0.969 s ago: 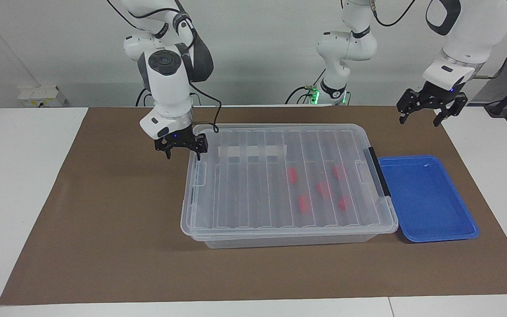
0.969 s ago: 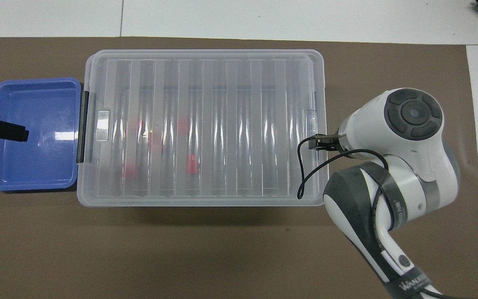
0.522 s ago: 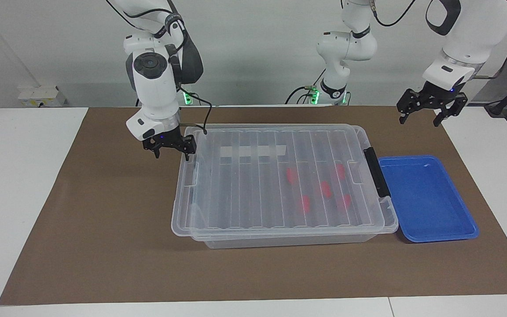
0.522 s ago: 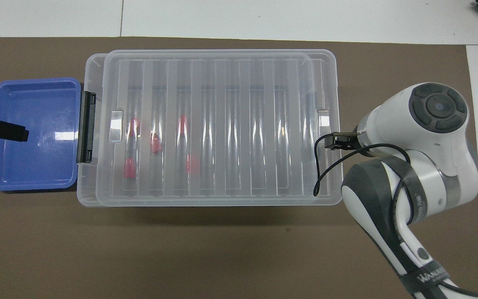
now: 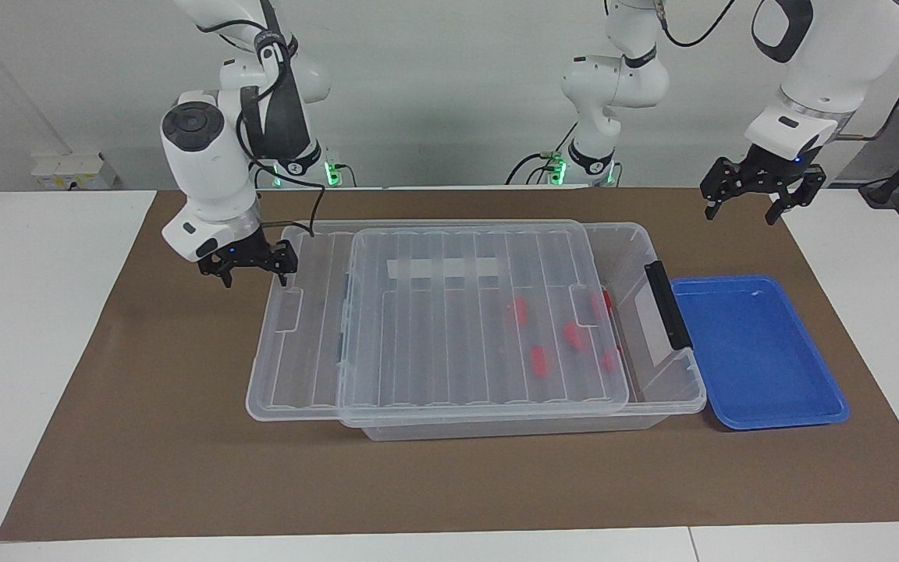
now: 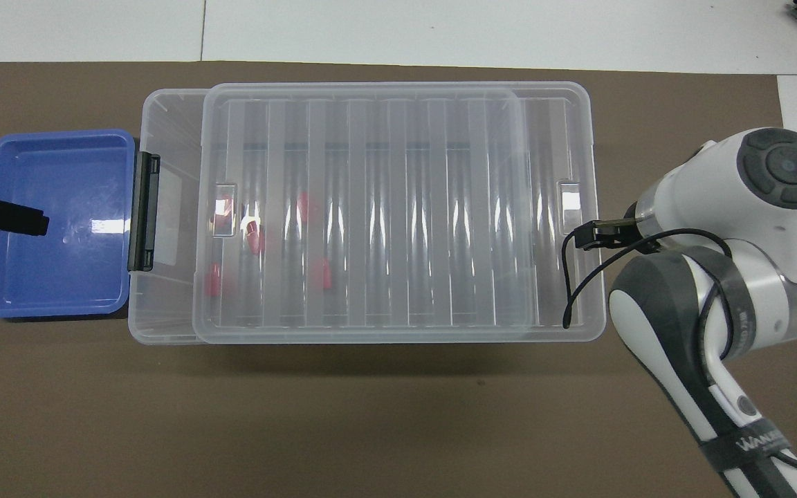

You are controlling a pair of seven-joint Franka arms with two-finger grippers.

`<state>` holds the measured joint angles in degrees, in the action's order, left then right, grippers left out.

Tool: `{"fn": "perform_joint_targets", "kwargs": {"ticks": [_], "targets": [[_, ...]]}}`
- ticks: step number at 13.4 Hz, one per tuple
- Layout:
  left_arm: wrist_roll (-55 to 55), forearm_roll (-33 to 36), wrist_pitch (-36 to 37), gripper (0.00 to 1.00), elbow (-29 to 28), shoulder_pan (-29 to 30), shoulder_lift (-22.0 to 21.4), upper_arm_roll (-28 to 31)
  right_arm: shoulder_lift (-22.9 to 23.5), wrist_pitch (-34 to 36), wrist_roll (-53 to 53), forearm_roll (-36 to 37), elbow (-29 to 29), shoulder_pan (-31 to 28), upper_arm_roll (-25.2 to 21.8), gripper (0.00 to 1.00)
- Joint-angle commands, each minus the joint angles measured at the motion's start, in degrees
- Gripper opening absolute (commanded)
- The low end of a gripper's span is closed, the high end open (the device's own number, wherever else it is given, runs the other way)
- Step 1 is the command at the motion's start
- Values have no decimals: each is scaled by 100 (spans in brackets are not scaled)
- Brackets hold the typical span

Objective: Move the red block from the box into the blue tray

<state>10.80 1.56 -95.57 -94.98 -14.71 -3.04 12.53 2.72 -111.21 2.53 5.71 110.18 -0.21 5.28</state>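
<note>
The clear box [image 5: 676, 394] [image 6: 163, 117] lies in the middle of the mat. Its ribbed lid [image 5: 449, 328] [image 6: 385, 207] is slid partway off toward the right arm's end. Several red blocks [image 5: 539, 361] [image 6: 321, 274] lie inside near the black handle [image 5: 666, 304], most seen through the lid. My right gripper [image 5: 254, 279] is open at the lid's overhanging end, one finger against its rim. The blue tray [image 5: 762, 351] [image 6: 52, 173] sits beside the handle end, with nothing in it. My left gripper [image 5: 740, 217] hangs open above the mat by the tray.
A brown mat [image 5: 145, 437] covers the table, with white tabletop at both ends. The left arm's base [image 5: 594, 160] stands at the robots' edge. In the overhead view one left finger [image 6: 11, 218] shows over the tray, and the right wrist [image 6: 751, 228] hides part of its own gripper.
My right gripper has moved toward the right arm's end and the lid has slid with it, uncovering the box's handle end. The left arm has barely moved.
</note>
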Motion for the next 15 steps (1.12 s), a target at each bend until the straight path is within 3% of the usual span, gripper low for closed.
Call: {"fn": "perform_joint_targets", "kwargs": {"ticks": [1, 2, 6, 9, 12, 15], "targets": [[-43, -50, 248, 100, -109, -32, -144, 21, -158, 29, -498, 88, 179, -286, 53, 100], [-235, -85, 223, 100, -74, -23, -136, 21, -158, 3, -578, 88, 179, -304, 53, 100], [-3342, -121, -478, 100, -240, -487, -136, -155, -149, -85, -1131, 88, 214, -620, 53, 100], [-4434, -121, -1023, 100, -363, -909, 179, -155, -149, -120, -1264, 88, 214, -752, 53, 100], [-4692, -94, -1637, 100, -669, -1208, 706, -137, -149, -138, -1483, 88, 241, -893, 53, 100], [-4868, -59, -2718, 100, -1302, -1359, 980, -146, -140, -147, -1528, 88, 232, -937, 53, 100]]}}
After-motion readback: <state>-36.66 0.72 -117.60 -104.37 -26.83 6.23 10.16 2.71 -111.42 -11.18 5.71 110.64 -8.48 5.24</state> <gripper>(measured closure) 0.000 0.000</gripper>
